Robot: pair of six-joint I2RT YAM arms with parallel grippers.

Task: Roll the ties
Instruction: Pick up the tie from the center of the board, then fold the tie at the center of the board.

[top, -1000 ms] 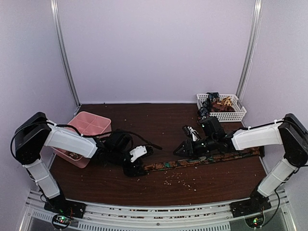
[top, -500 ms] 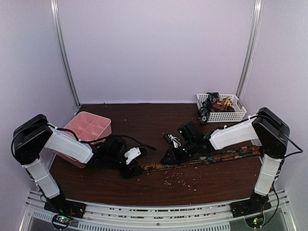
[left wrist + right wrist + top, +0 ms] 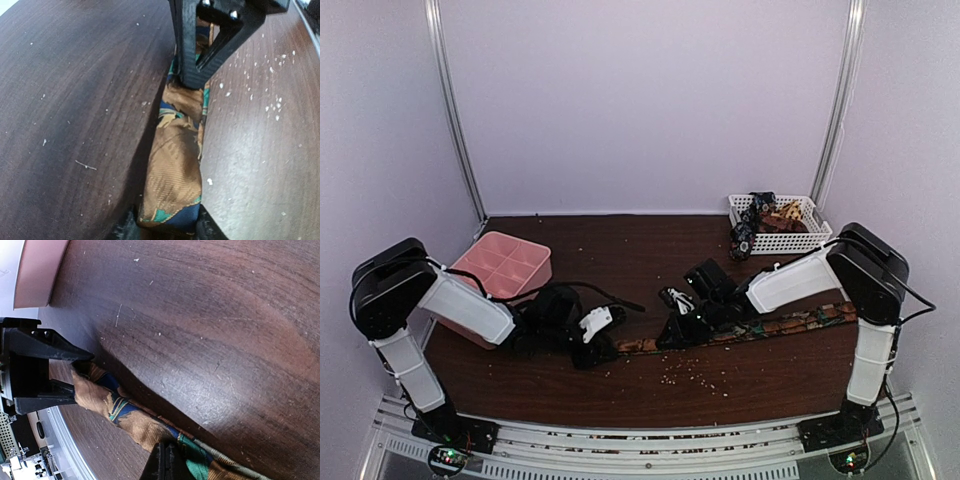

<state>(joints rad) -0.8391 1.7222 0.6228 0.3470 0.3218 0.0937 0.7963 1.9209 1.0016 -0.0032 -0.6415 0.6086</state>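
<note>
Pinching the tie (image 3: 770, 327) (left pincer (image 3: 167, 230), right pincer (image 3: 165, 460)).

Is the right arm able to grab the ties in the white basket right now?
Probably not yet. The right gripper is shut on the flat tie, so it must let go first. The white basket sits nearby on its side with nothing between.

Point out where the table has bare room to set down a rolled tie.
Bare wood at the back, between the pink box and the white basket; also near right, in front of the tie. Crowded mid-table, where left gripper and right gripper pinch the tie, crumbs just in front.
</note>
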